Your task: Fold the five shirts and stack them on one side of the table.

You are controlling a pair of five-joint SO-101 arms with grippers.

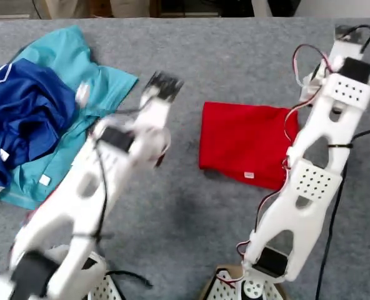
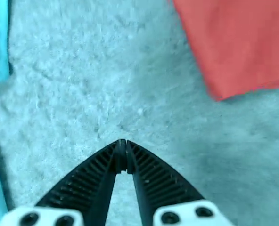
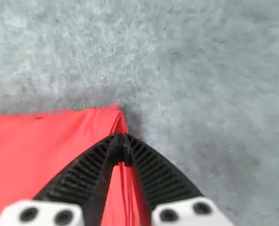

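The left gripper (image 2: 122,146) is closed, its black ribbed jaws meeting at the tips with nothing between them. It hangs over bare grey tabletop (image 1: 191,206), between the heap of shirts at the left edge and the red shirt (image 1: 244,144). In the high view this gripper (image 1: 163,86) is blurred, and its white arm (image 1: 91,187) crosses the near hem of the teal shirt (image 1: 107,81).

The red shirt lies folded into a neat rectangle a little right of the tabletop's middle, a small white tag on its near edge. The right gripper (image 3: 121,141) is also closed tip to tip, over a corner of the red shirt; no cloth shows between the jaws. The right arm (image 1: 316,169) with its red and white wires (image 1: 297,69) hides the shirt's right edge from above.

The teal shirt is spread flat toward the far left corner, and a dark blue shirt (image 1: 25,109) lies crumpled on it.
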